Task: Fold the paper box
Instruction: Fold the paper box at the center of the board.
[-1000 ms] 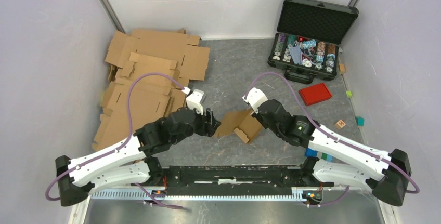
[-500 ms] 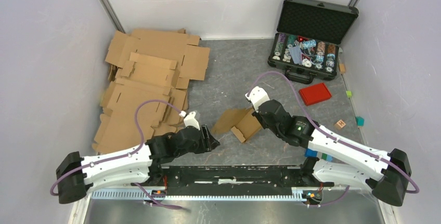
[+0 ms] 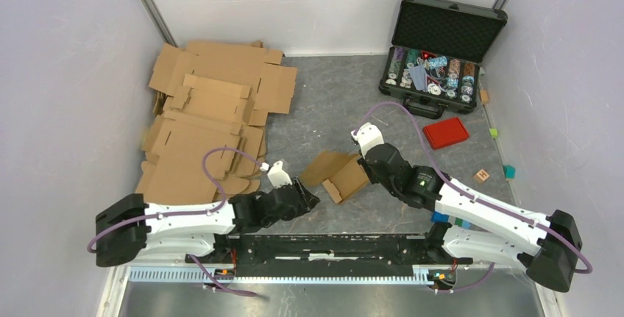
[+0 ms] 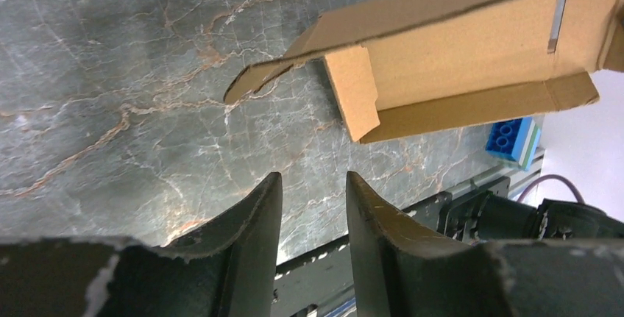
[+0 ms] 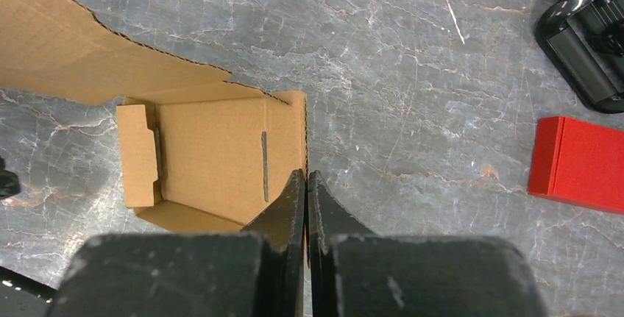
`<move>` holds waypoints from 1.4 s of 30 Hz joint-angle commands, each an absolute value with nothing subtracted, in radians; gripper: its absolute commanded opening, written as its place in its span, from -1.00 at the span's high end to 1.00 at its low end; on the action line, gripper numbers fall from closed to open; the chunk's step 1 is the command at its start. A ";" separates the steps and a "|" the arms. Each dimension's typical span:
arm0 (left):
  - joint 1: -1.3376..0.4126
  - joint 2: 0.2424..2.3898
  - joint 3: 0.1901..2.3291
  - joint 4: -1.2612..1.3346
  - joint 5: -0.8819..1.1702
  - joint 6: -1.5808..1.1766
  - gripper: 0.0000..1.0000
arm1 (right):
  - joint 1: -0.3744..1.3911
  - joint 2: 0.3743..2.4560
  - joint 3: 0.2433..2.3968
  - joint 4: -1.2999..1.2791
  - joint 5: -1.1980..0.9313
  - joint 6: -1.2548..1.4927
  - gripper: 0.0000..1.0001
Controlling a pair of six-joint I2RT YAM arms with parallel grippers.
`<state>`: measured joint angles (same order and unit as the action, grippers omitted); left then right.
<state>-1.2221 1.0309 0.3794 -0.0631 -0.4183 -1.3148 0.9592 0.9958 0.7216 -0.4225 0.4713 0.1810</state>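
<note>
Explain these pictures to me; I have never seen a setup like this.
Two robot arms are bolted at a table's near edge. One picture looks down from above; the other two come from cameras on each wrist, with that arm's own fingers showing. On the table lie a pile of cardboard sheets, an open case of small items and a red lid. The right gripper holds up a half-folded box by its wall. The left gripper is open, holds nothing, and sits apart from the box.
</note>
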 commanded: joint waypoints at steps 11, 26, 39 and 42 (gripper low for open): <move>-1.230 1.257 0.334 0.286 -0.504 -1.524 0.04 | 0.956 0.970 0.724 -0.391 0.462 0.208 1.00; -1.243 1.419 0.319 0.492 -0.537 -1.577 0.16 | 0.956 0.966 0.724 -0.391 0.453 0.210 1.00; -1.242 1.449 0.345 0.530 -0.571 -1.515 0.15 | 0.956 0.961 0.715 -0.388 0.445 0.211 1.00; -1.242 1.470 0.340 0.560 -0.571 -1.529 0.19 | 0.956 0.960 0.713 -0.388 0.441 0.210 1.00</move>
<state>-1.2366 1.4410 0.3199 0.4953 -0.5228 -1.5406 0.9592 0.9806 0.7212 -0.4183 0.4473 0.1974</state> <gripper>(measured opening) 0.419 0.011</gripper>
